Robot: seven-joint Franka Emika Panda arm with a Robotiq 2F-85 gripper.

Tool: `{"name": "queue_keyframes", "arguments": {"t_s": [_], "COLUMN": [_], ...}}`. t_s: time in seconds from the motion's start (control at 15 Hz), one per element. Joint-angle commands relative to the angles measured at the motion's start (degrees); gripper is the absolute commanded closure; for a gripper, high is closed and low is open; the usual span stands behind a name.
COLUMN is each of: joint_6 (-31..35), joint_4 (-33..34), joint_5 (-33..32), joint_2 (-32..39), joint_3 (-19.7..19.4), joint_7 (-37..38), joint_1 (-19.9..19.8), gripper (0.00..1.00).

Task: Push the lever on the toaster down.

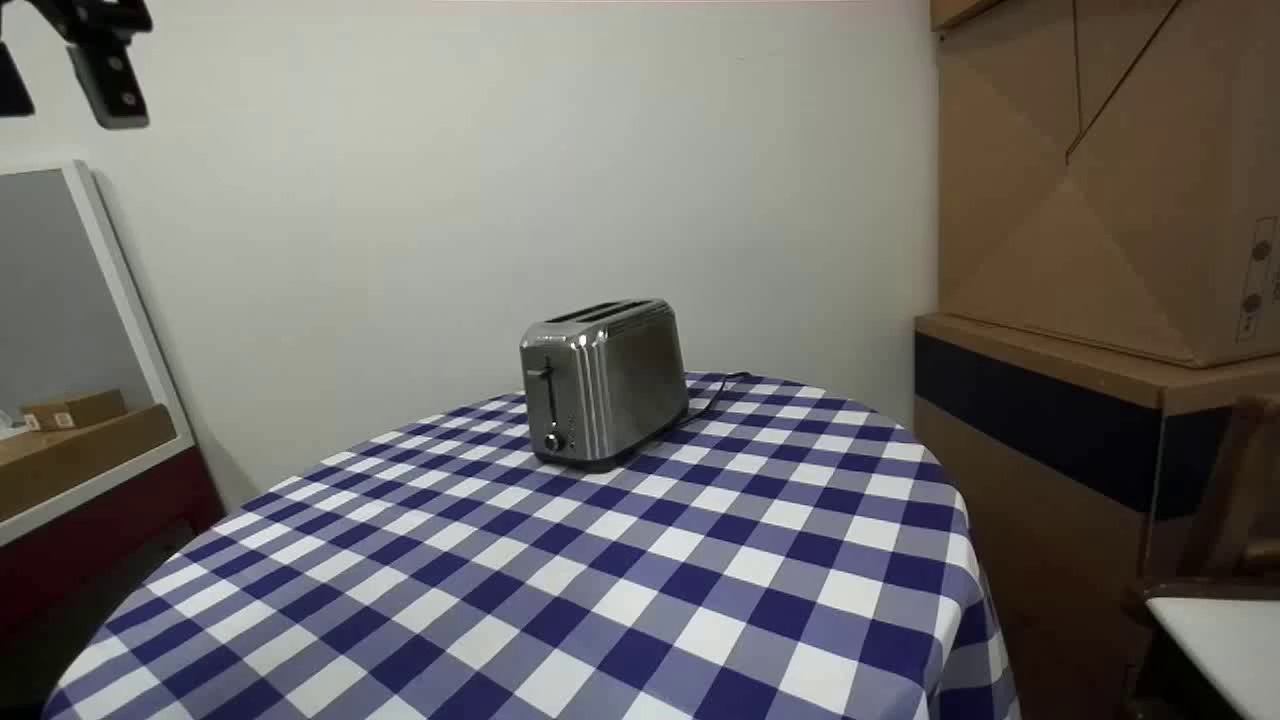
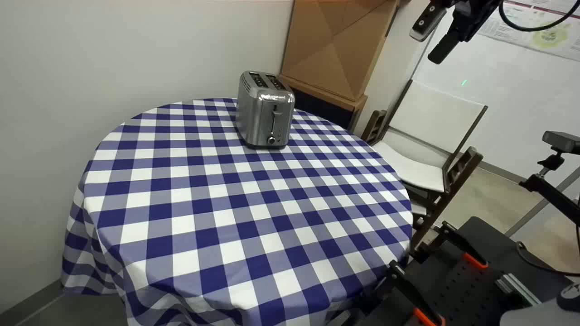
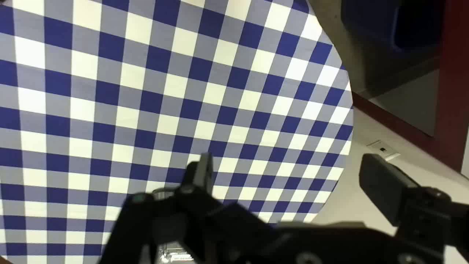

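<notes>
A silver toaster stands upright on the blue and white checkered tablecloth; it also shows in an exterior view. Its lever sits near the top of the vertical slot on the end face, above a round knob, and it shows in an exterior view too. In the wrist view only a small part of the toaster shows, mostly hidden behind my gripper. My gripper is open and empty. It hangs high above the table, well apart from the toaster, in both exterior views.
The round table stands near a white wall. Large cardboard boxes stand beyond it. A white chair stands beside it. A black surface with orange-tipped clamps lies near its front edge. A cord runs behind the toaster.
</notes>
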Motion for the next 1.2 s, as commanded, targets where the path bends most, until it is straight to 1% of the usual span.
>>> {"name": "queue_keyframes", "arguments": {"t_s": [0.0, 0.47, 0.8, 1.0, 1.13], "joint_6": [-0.3, -0.3, 5.7, 10.1, 11.3], "joint_4": [0.2, 0.2, 6.7, 12.5, 17.1], "joint_5": [0.4, 0.4, 0.9, 1.6, 2.6], "joint_2": [0.0, 0.0, 10.5, 18.6, 24.8], "joint_3": [0.5, 0.5, -1.9, -3.5, -4.2], "joint_7": [-0.4, -0.4, -2.9, -5.4, -6.9], "joint_1": [-0.6, -0.6, -0.7, 0.2, 0.7], "gripper": [0.0, 0.0, 0.0, 0.0, 0.0]}}
